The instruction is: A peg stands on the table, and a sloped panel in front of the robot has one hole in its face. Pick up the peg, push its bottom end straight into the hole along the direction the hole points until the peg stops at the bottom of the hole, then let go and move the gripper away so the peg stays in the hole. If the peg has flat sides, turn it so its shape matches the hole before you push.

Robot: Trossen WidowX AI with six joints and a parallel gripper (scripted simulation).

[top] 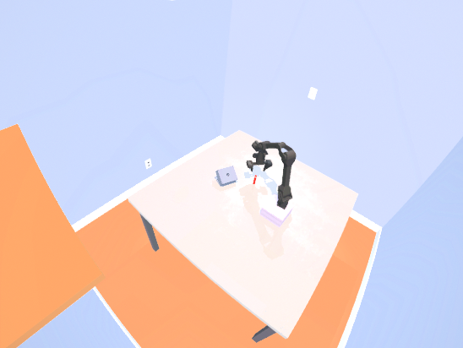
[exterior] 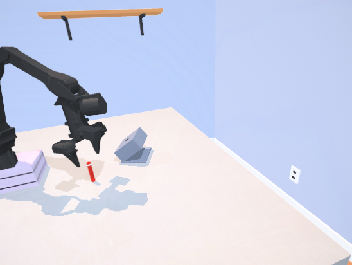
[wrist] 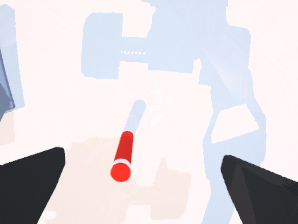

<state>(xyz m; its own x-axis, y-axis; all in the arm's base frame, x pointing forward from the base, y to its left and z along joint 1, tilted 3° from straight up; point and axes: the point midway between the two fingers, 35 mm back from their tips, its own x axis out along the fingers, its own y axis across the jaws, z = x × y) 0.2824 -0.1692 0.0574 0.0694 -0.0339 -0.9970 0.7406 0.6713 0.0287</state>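
A red round peg (top: pixel 254 180) (exterior: pixel 91 173) (wrist: pixel 124 150) with a white band near its top stands upright on the table. The blue-grey sloped panel (top: pixel 222 174) (exterior: pixel 133 148) stands beyond it, with one small dark hole (top: pixel 227 174) (exterior: pixel 127 139) in its tilted face. Only an edge of the panel (wrist: pixel 4 87) shows at the left of the wrist view. My gripper (top: pixel 258 169) (exterior: pixel 88 159) (wrist: pixel 144 160) is open and empty, pointing down above the peg. In the wrist view the peg appears between the fingers, nearer the left one.
The arm stands on a pale purple block (top: pixel 275 215) (exterior: pixel 40 168) on the table (top: pixel 203 211) (exterior: pixel 193 206). Shadows of the arm fall around the peg. Walls stand behind the table, and an orange shelf (exterior: pixel 99 13) hangs on one, high above the table.
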